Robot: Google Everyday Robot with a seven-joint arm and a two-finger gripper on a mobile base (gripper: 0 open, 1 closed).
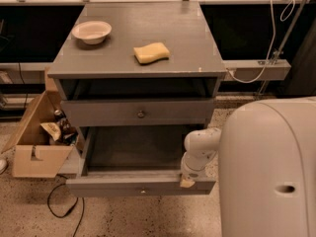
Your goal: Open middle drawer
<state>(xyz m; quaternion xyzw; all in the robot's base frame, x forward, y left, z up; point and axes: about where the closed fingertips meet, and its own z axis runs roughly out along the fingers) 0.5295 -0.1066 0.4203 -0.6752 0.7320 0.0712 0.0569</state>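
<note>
Middle drawer (113, 113), centre of frame: grey front of medium height, flush w/ cabinet (148, 28) face, i.e. shut. Small round metal knob (141, 114) at its centre; nothing touching it. Dark gap directly above, under the cabinet top.

Bottom drawer (140, 185), lower centre: pulled well out, inside visible.

Gripper (187, 180), lower centre-right: at the right end of the bottom drawer's front panel, on or against its top edge. It sits well below the middle drawer and to the right of the knob. Open or closed: cannot tell. White arm (201, 147) runs from it to the robot body (269, 172), which fills the lower right.

Cabinet top: pale bowl (92, 31) upper left, yellow sponge (151, 53) upper centre, apart from each other.

Floor: cardboard box (34, 157) at left, beside cabinet, misc. items inside. Dark cable (61, 209) at lower left.
</note>
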